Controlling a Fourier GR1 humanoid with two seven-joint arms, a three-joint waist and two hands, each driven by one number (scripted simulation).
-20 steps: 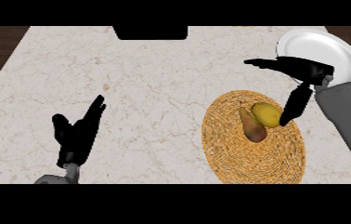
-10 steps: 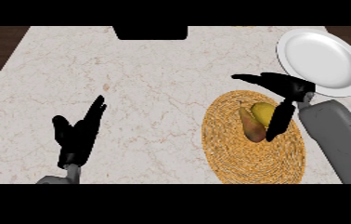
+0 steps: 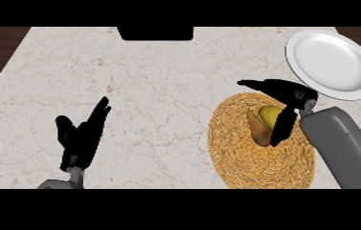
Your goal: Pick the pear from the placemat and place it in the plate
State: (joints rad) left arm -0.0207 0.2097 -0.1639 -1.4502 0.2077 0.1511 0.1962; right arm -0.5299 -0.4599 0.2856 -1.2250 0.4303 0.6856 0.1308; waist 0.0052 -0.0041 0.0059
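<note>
Robot hand on the right (image 3: 288, 100) has come down over the pear (image 3: 263, 125) since a second ago: back then it hung up by the plate (image 3: 328, 62), half covering the plate's lower edge, and now it sits over the upper part of the placemat (image 3: 261, 143) with the plate fully in view. Its fingers are spread, long fingers reaching left above the fruit and the thumb trailing down the pear's right side, so I read it as wide and not yet holding anything. The pear lies on the woven placemat, yellow-green top and brownish flank, where it lay in the earlier pictures. I judge this as the approach nearly finished and the grasp about to start; the fingers need to curl round the fruit before any lift toward the plate, just beyond the mat's upper right. My left robot hand (image 3: 81, 138) rests open at the lower left of the tabletop (image 3: 155, 81), unchanged.
</note>
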